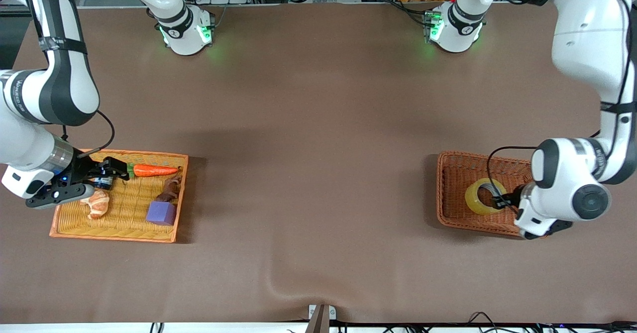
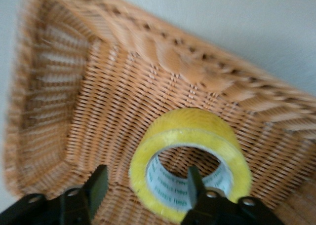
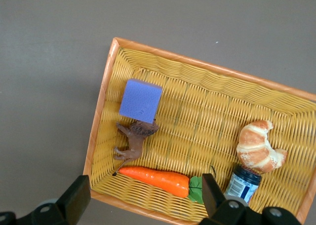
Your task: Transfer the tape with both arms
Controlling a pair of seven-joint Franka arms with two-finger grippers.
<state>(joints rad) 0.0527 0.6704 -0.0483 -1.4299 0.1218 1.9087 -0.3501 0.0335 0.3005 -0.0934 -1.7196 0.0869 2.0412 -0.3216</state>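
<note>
Brown wicker basket (image 1: pixel 450 183), toward the left arm's end of the table: holds the tape (image 1: pixel 481 196). Left gripper (image 2: pixel 148 188): parted, both fingers above the roll, not clamped. Right gripper (image 3: pixel 145 198): wide open, empty, over yellow tray (image 3: pixel 207 111)
</note>
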